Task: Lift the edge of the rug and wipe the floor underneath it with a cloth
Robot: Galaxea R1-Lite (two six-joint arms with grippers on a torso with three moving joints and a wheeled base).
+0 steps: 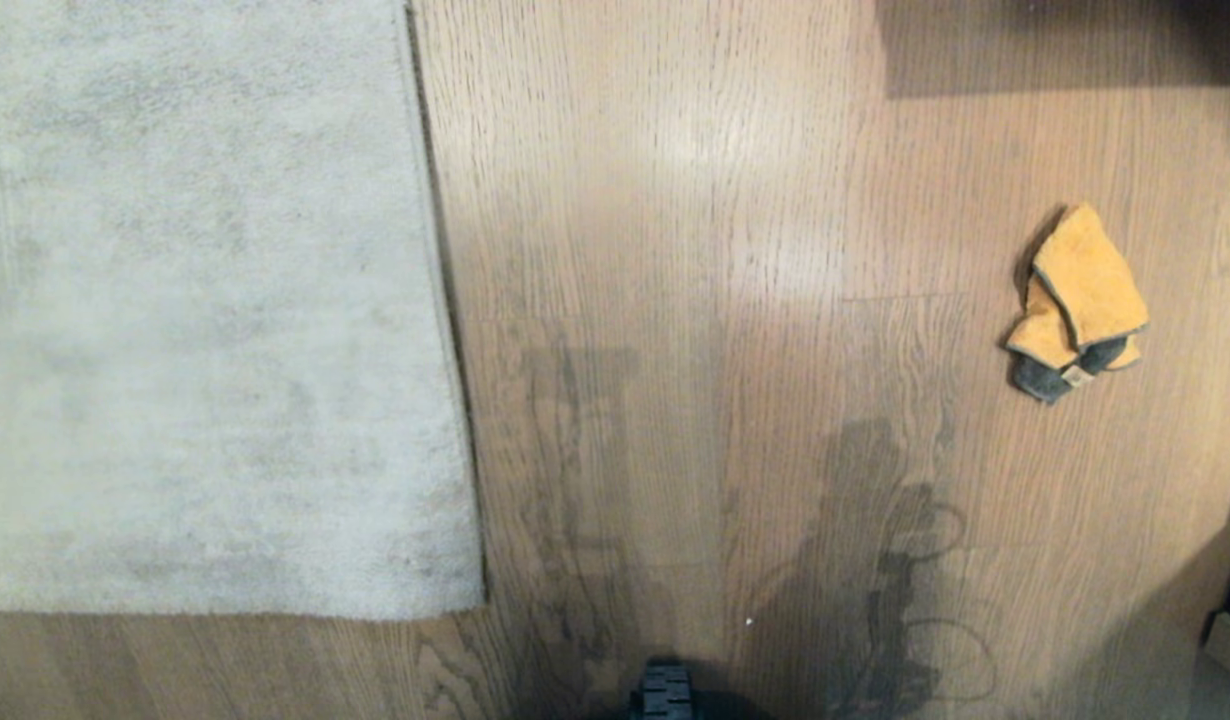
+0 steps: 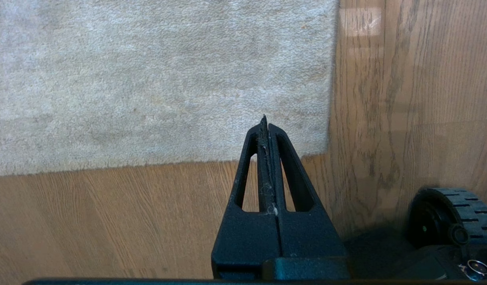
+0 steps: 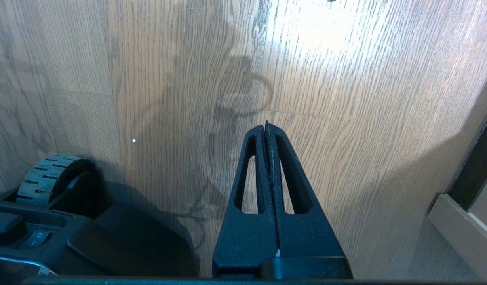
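Brown wood-grain plank floor (image 1: 735, 250), smooth and slightly glossy, fills the view. Pale grey short-pile rug, its straight rug edge (image 1: 445, 330) and near corner lying flat, occupies the left. Small crumpled orange-tan cloth (image 1: 1075, 300) with a dark grey part rests well apart on the right. Left gripper (image 2: 264, 118) hangs above the rug corner, right gripper (image 3: 266, 124) over bare planks; both have jaws pressed together, empty. Judgement: jaws should open before the right reaches for the cloth.

Rug edge (image 1: 445, 330) left on the floor (image 1: 695, 250), cloth (image 1: 1075, 305) well apart, right.
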